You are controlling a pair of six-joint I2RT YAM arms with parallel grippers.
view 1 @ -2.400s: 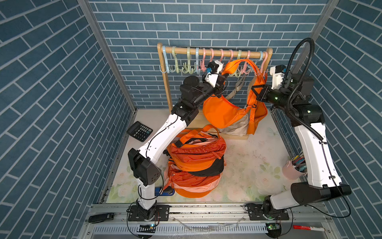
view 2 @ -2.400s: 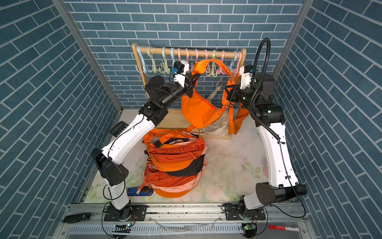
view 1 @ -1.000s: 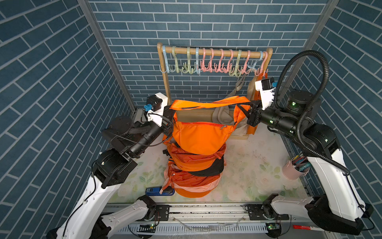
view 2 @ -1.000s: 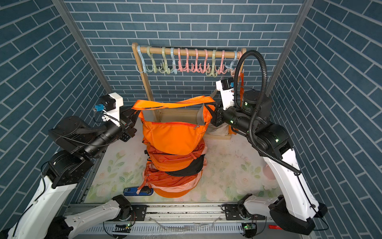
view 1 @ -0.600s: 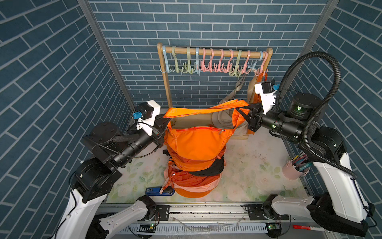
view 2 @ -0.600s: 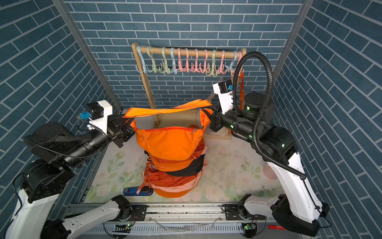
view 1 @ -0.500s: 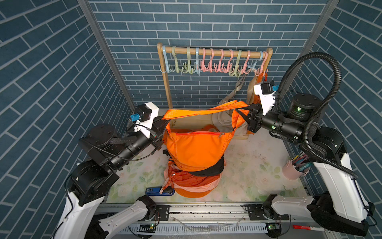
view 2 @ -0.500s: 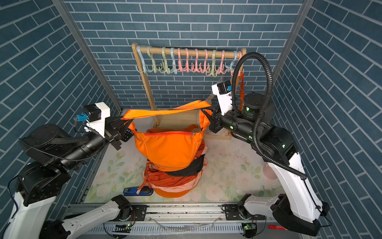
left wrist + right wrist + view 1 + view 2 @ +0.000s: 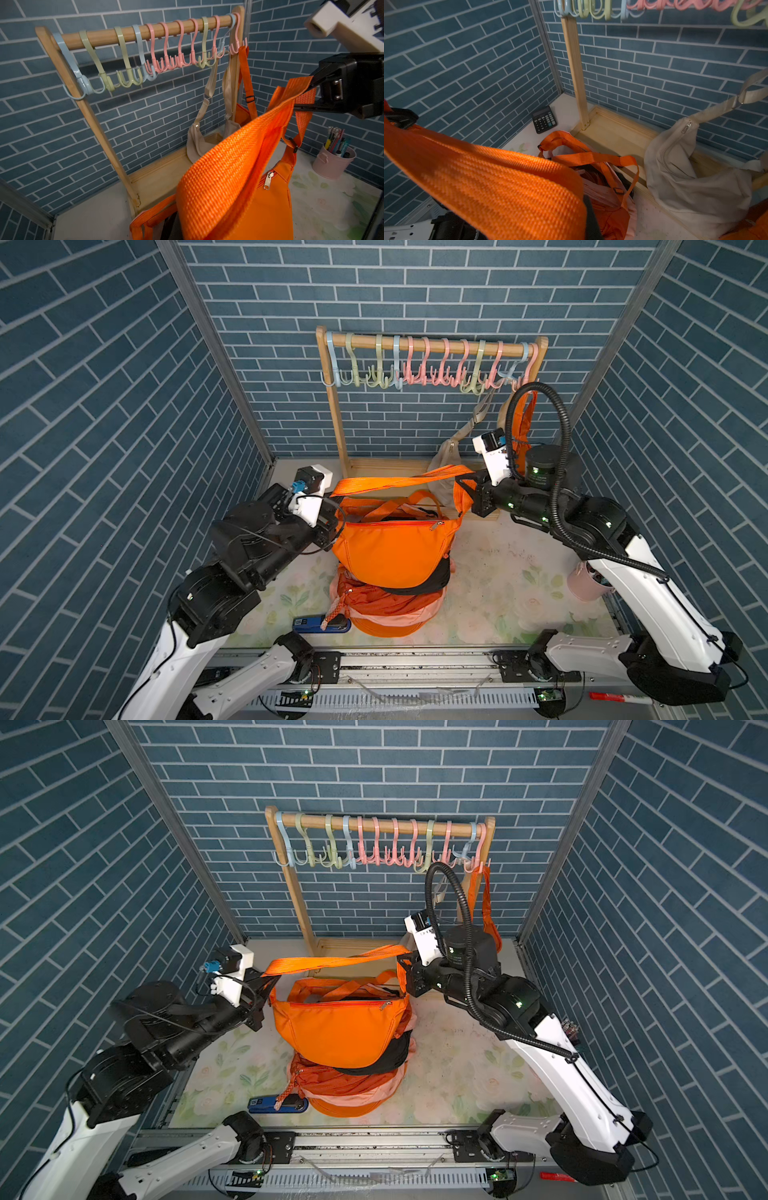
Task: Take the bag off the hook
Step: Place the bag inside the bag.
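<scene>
left pincer (image 9: 333, 501) and right pincer (image 9: 463, 485) clamp the orange bag (image 9: 395, 556) by its woven strap (image 9: 399, 481)

The bag (image 9: 390, 551) at centre is bright orange. The walls (image 9: 104, 406) carry a dark blue brick pattern with pale lines. The hooks (image 9: 426, 377) at top are pale blue, green and pink. The counter (image 9: 498, 593) shows a faint floral print.

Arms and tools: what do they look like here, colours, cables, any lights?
The left arm and right arm have white links and black joint housings with small green lights. The left tool and right tool are black, each with a white camera mount. A ribbed black hose loops over the right arm.
</scene>
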